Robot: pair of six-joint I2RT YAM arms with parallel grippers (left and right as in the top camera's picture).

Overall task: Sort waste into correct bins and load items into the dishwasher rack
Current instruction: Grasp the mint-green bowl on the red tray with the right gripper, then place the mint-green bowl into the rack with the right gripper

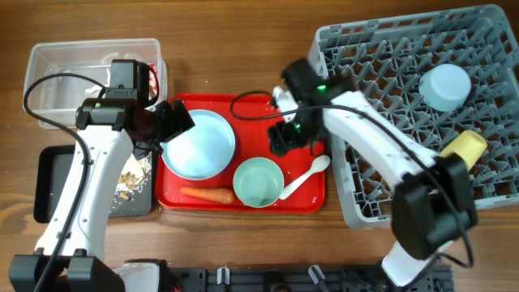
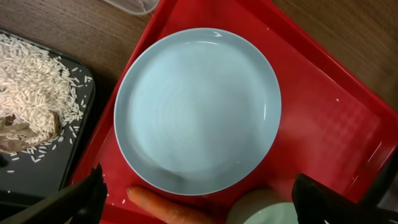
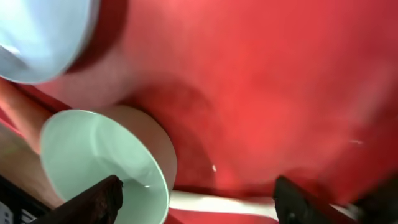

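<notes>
My left gripper (image 1: 172, 128) (image 2: 202, 202) hangs open over the light blue plate (image 1: 199, 144) (image 2: 198, 109) on the red tray. Its fingers straddle the plate's near rim and the orange carrot (image 1: 207, 195) (image 2: 171, 208) without touching either. My right gripper (image 1: 285, 139) (image 3: 199, 199) is open low over the tray. One finger is over the mint-green bowl (image 1: 259, 182) (image 3: 99, 162), and the white spoon (image 1: 306, 174) (image 3: 224, 204) lies between the fingers. Beige food scraps (image 1: 130, 178) (image 2: 34, 81) lie in the black tray (image 1: 57, 186). An upturned blue bowl (image 1: 444, 86) and a yellow cup (image 1: 464, 146) sit in the grey rack (image 1: 365, 195).
The red serving tray (image 1: 243, 105) (image 3: 261, 81) lies between the black tray and the rack. A clear tub (image 1: 65, 73) stands at the back left, partly under my left arm. Bare wooden table (image 1: 235, 40) runs along the back.
</notes>
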